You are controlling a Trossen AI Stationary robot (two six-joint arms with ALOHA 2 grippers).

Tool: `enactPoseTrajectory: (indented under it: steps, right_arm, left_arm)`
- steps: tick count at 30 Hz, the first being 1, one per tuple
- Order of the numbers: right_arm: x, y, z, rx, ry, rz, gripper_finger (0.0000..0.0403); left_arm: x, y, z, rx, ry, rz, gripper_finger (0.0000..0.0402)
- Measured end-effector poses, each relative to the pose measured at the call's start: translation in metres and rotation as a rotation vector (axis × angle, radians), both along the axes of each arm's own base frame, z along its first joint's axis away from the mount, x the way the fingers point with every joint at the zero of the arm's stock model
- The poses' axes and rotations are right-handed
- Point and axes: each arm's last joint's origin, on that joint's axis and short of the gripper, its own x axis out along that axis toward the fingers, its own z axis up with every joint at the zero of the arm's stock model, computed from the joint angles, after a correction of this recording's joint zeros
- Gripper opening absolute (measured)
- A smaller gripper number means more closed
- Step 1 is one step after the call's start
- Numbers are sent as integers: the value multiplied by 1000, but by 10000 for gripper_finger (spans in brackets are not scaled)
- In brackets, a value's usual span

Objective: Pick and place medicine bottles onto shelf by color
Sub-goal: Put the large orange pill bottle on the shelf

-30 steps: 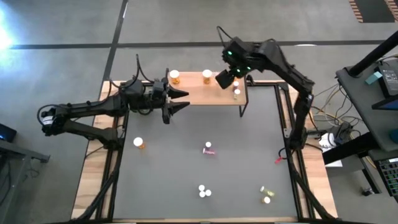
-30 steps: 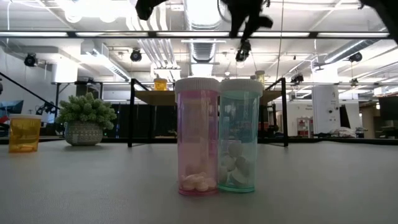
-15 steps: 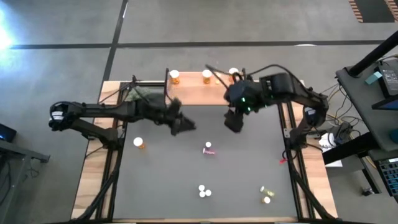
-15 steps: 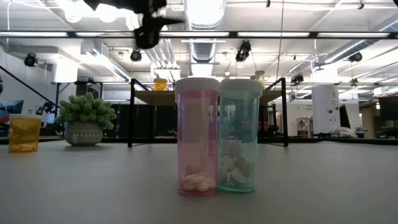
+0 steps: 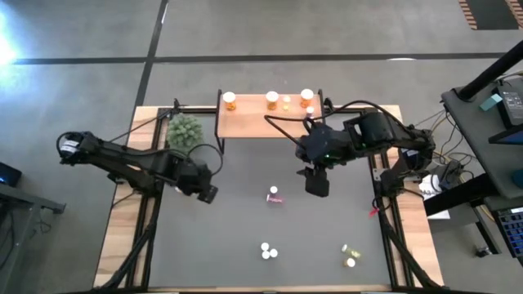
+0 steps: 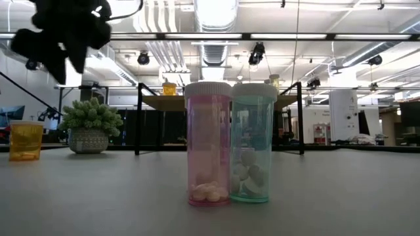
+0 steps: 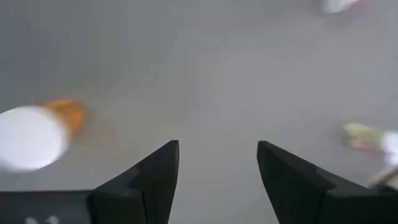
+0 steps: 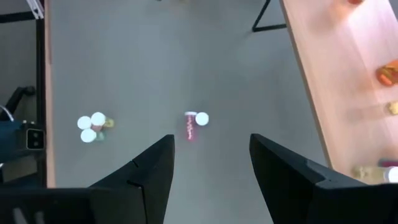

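On shelf (image 5: 261,117) at far edge: four or five bottles (image 5: 271,100) placed. Across table (image 5: 245,269): orange, pink, white, green ones left. Left tool (image 5: 206,193) and right tool (image 5: 317,184) spread, empty.

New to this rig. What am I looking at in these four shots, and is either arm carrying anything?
Two dark robot arms work at a table covered by a dark grey mat. One camera looks straight down, one sits level on the tabletop, and one rides on each wrist.

From above, the left tool hangs over the mat's left side, near an orange white-capped bottle seen from its wrist. The right tool hangs right of a pink bottle lying on its side. Both tools are open and empty.

The light-wood shelf on black legs holds several small bottles. The low camera faces a pink bottle and a pale teal one standing together.
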Motion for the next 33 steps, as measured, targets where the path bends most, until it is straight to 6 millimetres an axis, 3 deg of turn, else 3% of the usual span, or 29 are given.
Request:
enactPoseTrajectory:
  steps: [9,22,33]
  right_arm:
    - [0,-1,0,19,-2,-31,199]
    - [1,-1,0,58,-5,-89,199]
    - [1,-1,0,58,-4,-89,199]
  left_arm:
    - [-32,7,-18,98,383,-9,201]
    - [-38,8,-47,107,388,-81,201]
    - [-41,12,-56,162,422,-62,201]
